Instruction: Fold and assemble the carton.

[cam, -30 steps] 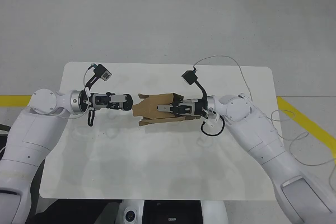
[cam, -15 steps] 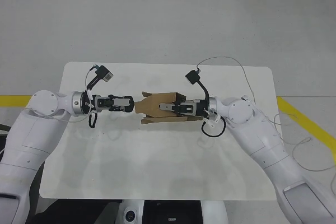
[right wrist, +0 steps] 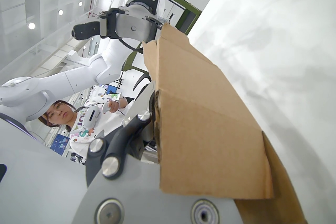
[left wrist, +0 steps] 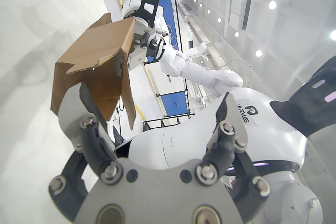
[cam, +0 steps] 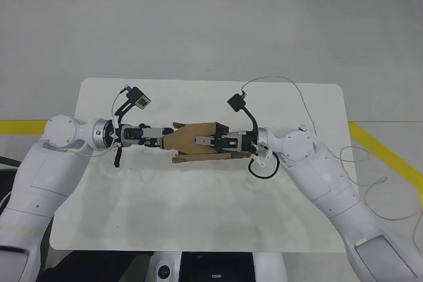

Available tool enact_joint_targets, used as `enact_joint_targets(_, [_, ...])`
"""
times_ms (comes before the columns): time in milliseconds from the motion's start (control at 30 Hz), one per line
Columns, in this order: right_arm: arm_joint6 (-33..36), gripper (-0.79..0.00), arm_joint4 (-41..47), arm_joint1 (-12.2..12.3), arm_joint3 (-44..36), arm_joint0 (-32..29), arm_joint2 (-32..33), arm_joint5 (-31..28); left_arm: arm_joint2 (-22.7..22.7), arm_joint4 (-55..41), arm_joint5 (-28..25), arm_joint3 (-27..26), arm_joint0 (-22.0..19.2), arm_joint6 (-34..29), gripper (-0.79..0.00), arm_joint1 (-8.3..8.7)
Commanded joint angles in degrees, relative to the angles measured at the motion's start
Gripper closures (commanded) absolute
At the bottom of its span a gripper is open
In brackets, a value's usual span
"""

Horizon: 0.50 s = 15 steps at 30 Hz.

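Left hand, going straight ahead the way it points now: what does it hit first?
The carton: its open end with loose flaps sits directly ahead of the open left hand, one finger overlapping a flap's edge; actual contact is unclear. The right hand holds the far end.

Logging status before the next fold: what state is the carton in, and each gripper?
carton: partly opened out, end flaps not yet closed, held at its far end.
left gripper: open, fingers spread at the carton's near flaps.
right gripper: shut on the carton's wall.
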Motion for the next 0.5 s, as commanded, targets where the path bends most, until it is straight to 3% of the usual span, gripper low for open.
enact_joint_targets(0, [-0.73, 0.000, 0.09, -0.17, 0.25, 0.09, -0.04, -0.10, 0.31, -0.38, 0.21, -0.28, 0.13, -0.27, -0.785, -0.21])
enact_joint_targets(467, [-7.65, 0.000, -2.43, -1.20, 0.61, 0.25, 0.40, -0.39, 0.33, -0.78, 1.43, -1.23, 1.03, -2.27, -0.785, -0.95])
